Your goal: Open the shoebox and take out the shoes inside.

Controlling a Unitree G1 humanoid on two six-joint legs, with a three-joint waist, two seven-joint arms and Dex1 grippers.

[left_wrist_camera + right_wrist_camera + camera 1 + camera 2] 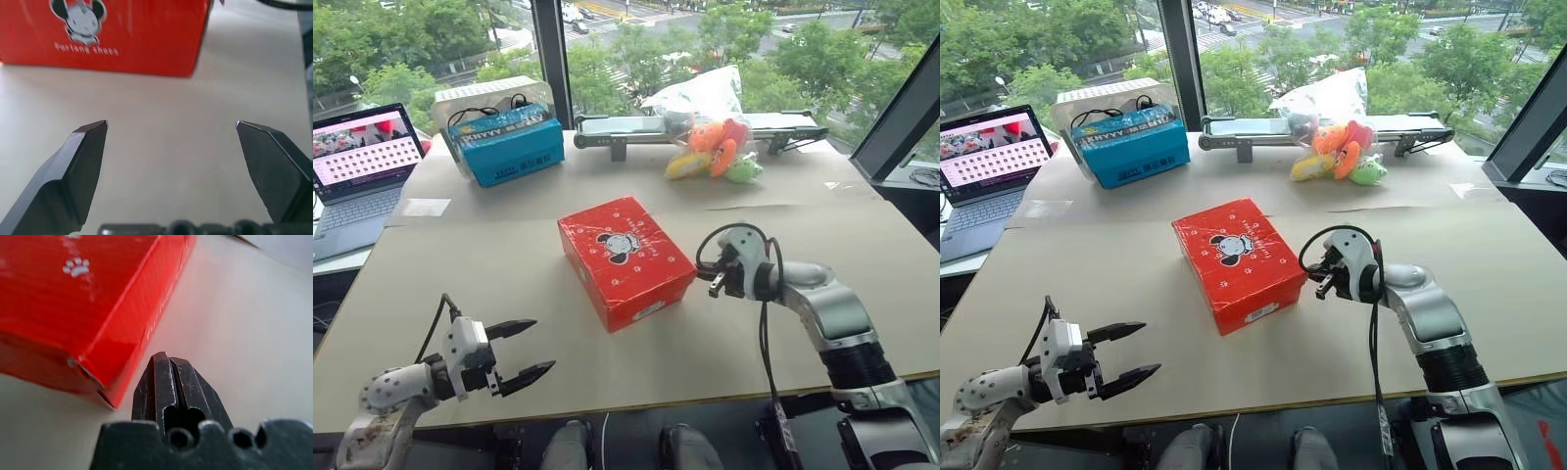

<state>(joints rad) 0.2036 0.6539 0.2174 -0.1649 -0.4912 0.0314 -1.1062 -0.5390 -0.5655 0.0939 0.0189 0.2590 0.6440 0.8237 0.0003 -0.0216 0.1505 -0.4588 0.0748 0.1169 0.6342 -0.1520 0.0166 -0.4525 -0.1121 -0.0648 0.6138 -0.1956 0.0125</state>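
Observation:
The red shoebox with a cartoon mouse print lies closed in the middle of the table. The shoes are hidden inside it. My right gripper hovers just off the box's right side, near its front corner, with its fingers pressed together and nothing between them. In the right wrist view the box corner sits close beside the fingertips, not touching. My left gripper stands open near the table's front left edge, pointing toward the box's long side, a short gap away.
A blue carton with cables sits at the back left, beside an open laptop. Plush toys in a clear bag lie at the back centre-right, in front of a grey bar. Bare tabletop spreads around the box.

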